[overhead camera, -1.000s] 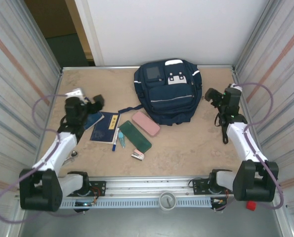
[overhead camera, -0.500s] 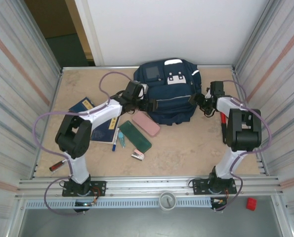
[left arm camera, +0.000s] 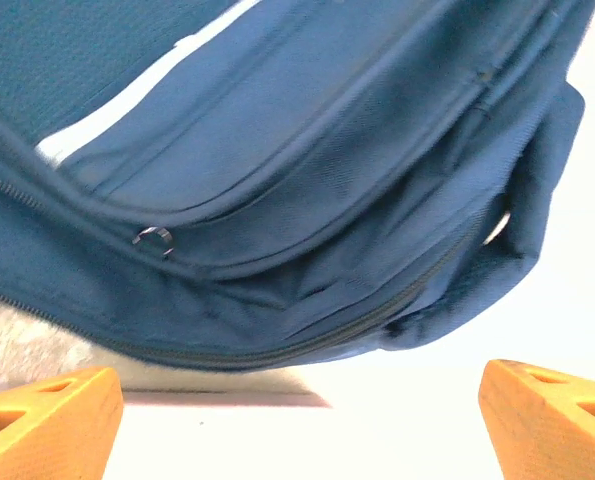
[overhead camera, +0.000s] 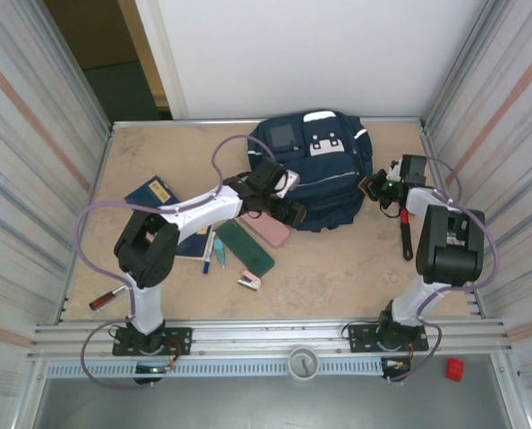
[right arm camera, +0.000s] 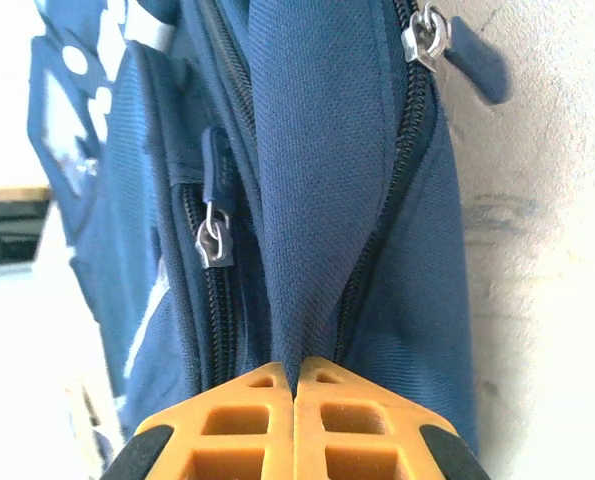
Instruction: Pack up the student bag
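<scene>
Closing just now, right jaws clamped side fabric of navy backpack [overhead camera: 324, 174]; left jaws, apart, reached its front; unzipping could follow.

Left arm [overhead camera: 198, 207] stretches from lower-left base to frame centre, orange-tipped left gripper [left arm camera: 297, 408] jaws spread wide. Right arm [overhead camera: 446, 246] folds at right edge, right gripper [right arm camera: 295, 398] pinched tight on navy blue fabric backpack [right arm camera: 317, 150] fold.

The student bag [overhead camera: 324, 174] is navy blue with white patches and a thin pale stripe; the bench [overhead camera: 337, 268] is mottled beige. The pink case [overhead camera: 267, 229] and dark green case [overhead camera: 245, 248] are plain, and the left hand [left arm camera: 297, 410] and right hand [right arm camera: 295, 385] have orange tips.
</scene>
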### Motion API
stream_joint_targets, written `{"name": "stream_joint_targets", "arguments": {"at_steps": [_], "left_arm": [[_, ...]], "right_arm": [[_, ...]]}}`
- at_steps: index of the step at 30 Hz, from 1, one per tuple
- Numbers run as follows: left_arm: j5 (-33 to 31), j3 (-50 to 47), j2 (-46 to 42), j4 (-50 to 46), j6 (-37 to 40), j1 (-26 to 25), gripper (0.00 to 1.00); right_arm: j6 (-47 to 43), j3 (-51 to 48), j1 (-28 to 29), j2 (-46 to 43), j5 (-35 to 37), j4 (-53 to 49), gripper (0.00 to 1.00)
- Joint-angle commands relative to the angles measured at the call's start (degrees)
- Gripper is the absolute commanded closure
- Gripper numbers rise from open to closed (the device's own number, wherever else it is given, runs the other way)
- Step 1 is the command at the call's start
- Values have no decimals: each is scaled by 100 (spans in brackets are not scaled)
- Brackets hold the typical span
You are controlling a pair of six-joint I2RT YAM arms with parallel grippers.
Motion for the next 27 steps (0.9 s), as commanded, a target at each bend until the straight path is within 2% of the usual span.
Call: {"name": "stream_joint_targets", "arguments": {"at_steps": [1,4,7,11,14,17,20,22,27], "left_arm": [[-604,617,267,-286,1265,-414,9],[-892,1006,549,-233,1955,-756,13],[-1213,1461,889,-227,2141,-855,20],[-1586,1869,1238,-123,2384,-855,42],[-1577,1956,1220,85,2665,-855,71],[-1718,2138,1109,166,2939,-829,89],[-1797,2048,680,413,3171,-714,97],[-1697,1737,325,690,3196,-532,99],[-605,307,-636,1670,3329,264,100]], "right_arm": [[680,-189,-30,-760,-319,671,100],[981,-354,-30,-1259,-198,739,100],[1344,-483,-15,-1687,-81,869,100],[1541,-497,0,-2170,41,804,100],[1517,-393,72,-2437,135,665,100],[1481,-310,168,-2694,309,551,100],[1366,-260,386,-3041,624,420,100],[1179,-194,684,-3288,920,205,100],[817,-255,1987,-3747,2106,-147,100]]}}
